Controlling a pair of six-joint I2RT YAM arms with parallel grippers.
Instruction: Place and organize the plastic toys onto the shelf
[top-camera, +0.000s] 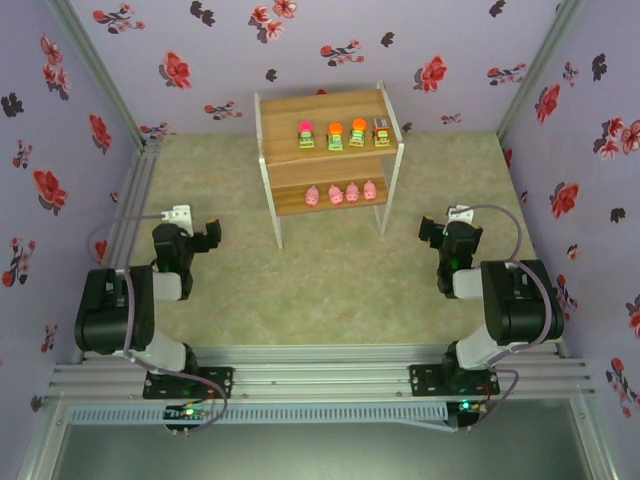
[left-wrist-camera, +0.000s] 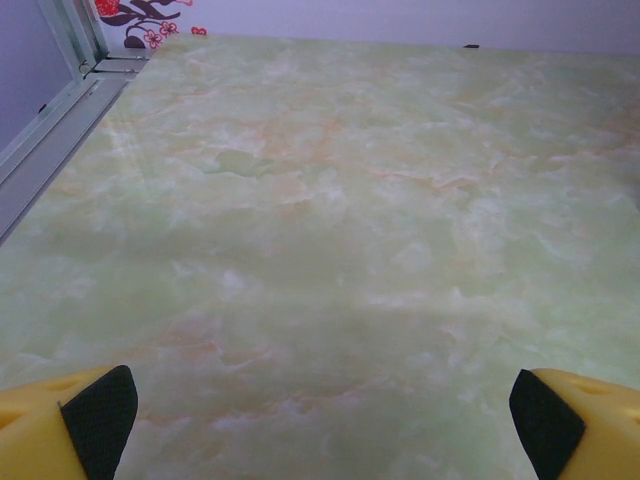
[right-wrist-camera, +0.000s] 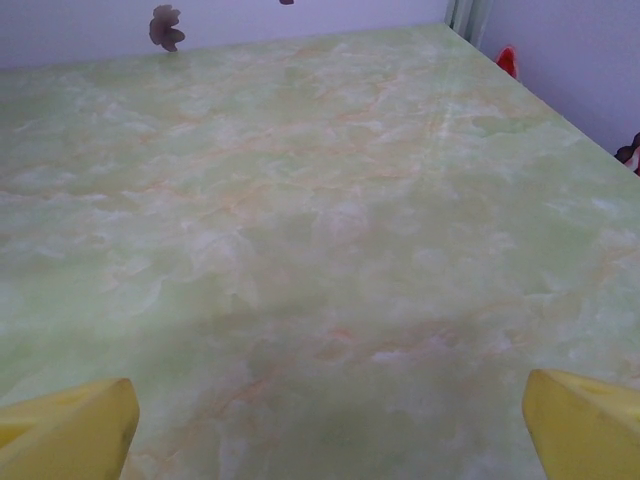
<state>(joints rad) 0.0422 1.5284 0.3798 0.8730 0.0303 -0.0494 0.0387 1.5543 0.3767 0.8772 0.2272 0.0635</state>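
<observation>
Shelf (top-camera: 285, 110) sits at the worktop's (top-camera: 330, 290) far edge. Four blocky yellow-green toys (top-camera: 345, 133) line its top board, four pink pigs (top-camera: 340, 194) the lower board's front edge. Left hand (left-wrist-camera: 320, 410) and right hand (right-wrist-camera: 330, 410) both released, holding nothing.

Bright, even light; short soft shadows under the two-tier light wooden shelf (top-camera: 285, 110); wrist views seem slightly blurred.

Lilac walls (top-camera: 150, 40), marbled tabletop (top-camera: 300, 290).
From my seat I see red and black flowers printed across three walls, a pale green, orange-veined surface under soft even light, and silver metal rails (top-camera: 320, 375) along the near edge.
</observation>
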